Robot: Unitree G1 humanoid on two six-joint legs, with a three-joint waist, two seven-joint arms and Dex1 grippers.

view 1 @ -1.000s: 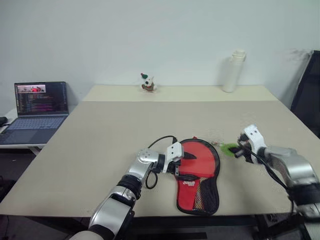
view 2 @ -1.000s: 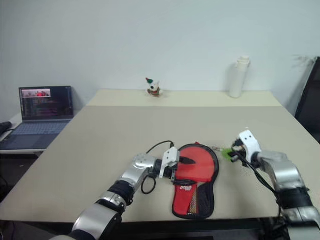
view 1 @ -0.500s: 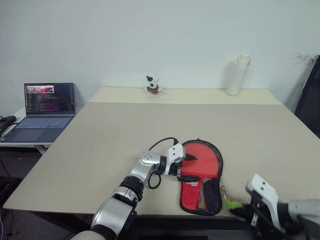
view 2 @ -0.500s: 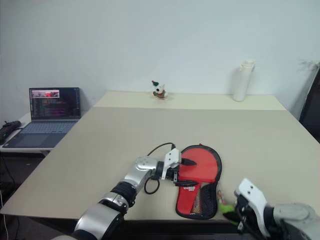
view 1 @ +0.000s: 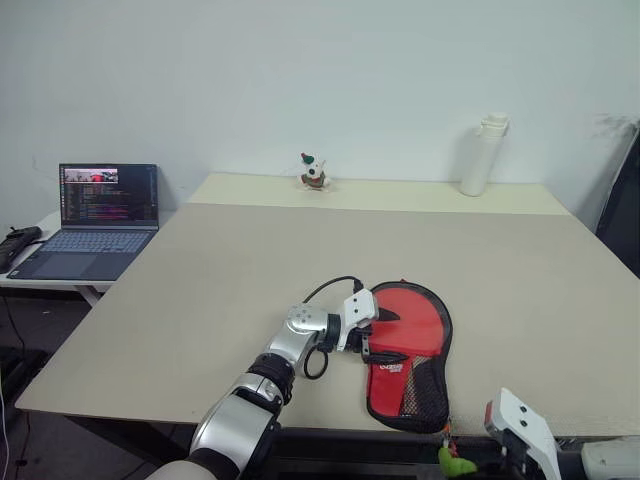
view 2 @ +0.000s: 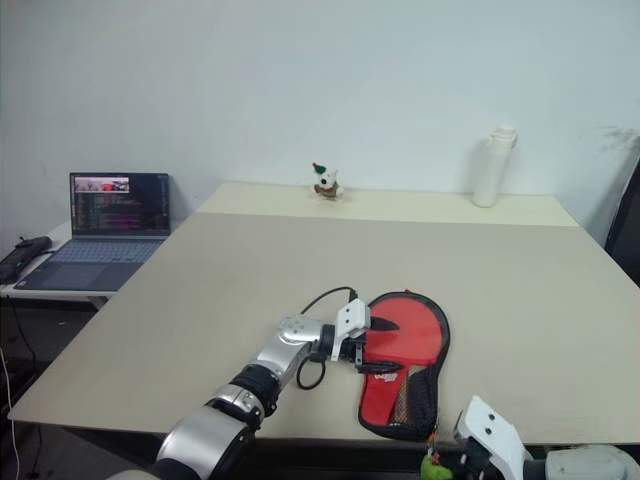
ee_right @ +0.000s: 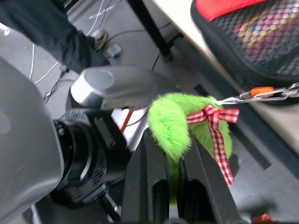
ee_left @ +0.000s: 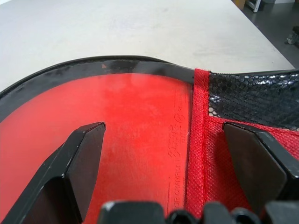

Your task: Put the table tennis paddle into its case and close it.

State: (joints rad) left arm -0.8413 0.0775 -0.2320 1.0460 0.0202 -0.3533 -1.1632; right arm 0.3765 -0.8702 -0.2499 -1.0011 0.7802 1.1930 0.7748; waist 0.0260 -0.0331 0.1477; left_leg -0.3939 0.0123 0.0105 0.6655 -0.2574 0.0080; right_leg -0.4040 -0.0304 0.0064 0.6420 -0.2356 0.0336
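The case [view 1: 415, 315] lies red side up near the table's front edge, with black edging and a mesh pocket [ee_left: 252, 93] at its lower end. My left gripper [view 1: 375, 330] is open and rests over the case's left side, its fingers [ee_left: 84, 158] spread across the smooth red face. My right gripper [ee_right: 172, 140] is out past the front edge of the table, shut on the fluffy green ring tag [ee_right: 170, 119]. From the tag a short chain [ee_right: 261, 95] runs to the case's lower end. The table tennis paddle is hidden.
The beige table [view 1: 250, 260] stretches far ahead. A white bottle [view 1: 480, 155] and a small toy figure [view 1: 314, 172] stand at its back edge. On a side desk to the left is an open laptop [view 1: 95, 205]. A black chair [view 1: 625, 200] is at the right.
My right gripper has drawn the green tag from beside the case's round head back along its right side and out past the table's front edge. The left gripper has stayed put.
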